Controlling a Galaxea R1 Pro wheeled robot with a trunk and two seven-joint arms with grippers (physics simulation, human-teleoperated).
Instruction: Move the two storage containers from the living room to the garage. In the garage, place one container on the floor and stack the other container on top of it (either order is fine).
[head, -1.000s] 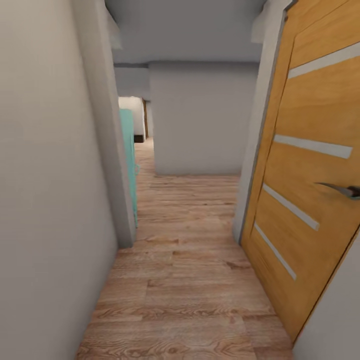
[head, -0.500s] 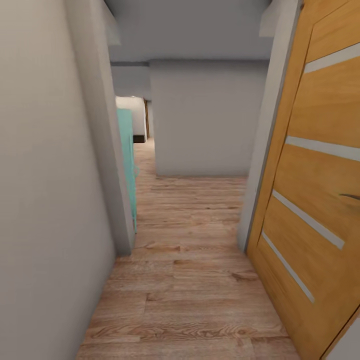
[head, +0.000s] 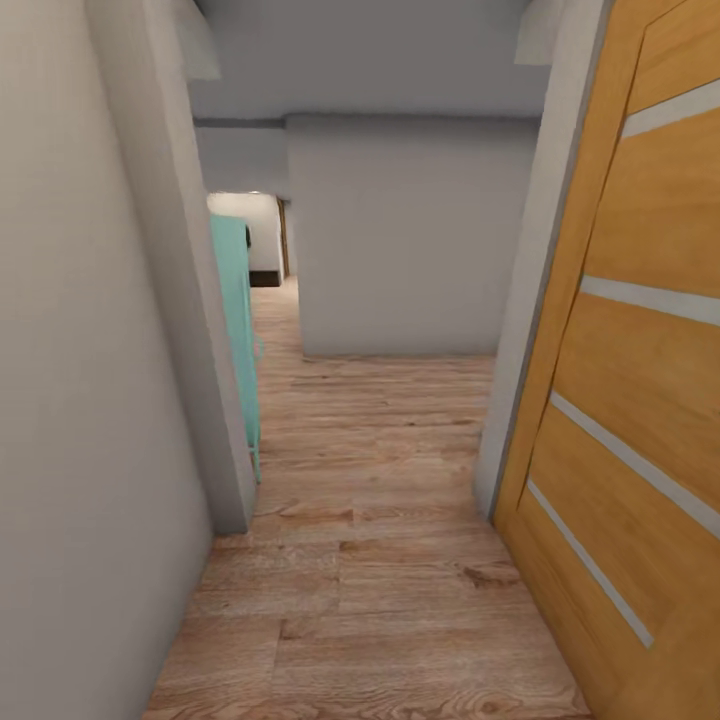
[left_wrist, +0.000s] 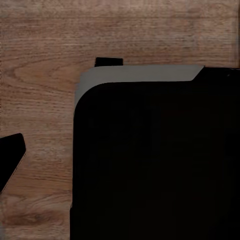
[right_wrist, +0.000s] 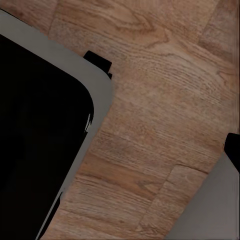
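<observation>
I am in a narrow hallway with a light wood plank floor (head: 380, 560); the two storage containers are out of view. In the left wrist view, my dark base with its grey rim (left_wrist: 150, 160) hangs over the planks, and a black wedge (left_wrist: 10, 160) pokes in at the picture's edge. The right wrist view looks down on the same base (right_wrist: 35, 140), the wood floor (right_wrist: 155, 100) and a small black piece (right_wrist: 233, 145) at the edge. Neither wrist view lets me judge how the fingers stand.
An orange-brown door with frosted strips (head: 640, 400) stands open close on the right, beside a grey door frame (head: 525, 330). A white wall (head: 90, 400) and its corner (head: 190, 330) crowd the left. Past it stands a teal cabinet (head: 235, 330). A grey wall (head: 400, 240) closes the hall ahead.
The whole picture has shifted: the camera has rolled forward. The door and left wall loom larger, and the door handle has slid out at the right.
</observation>
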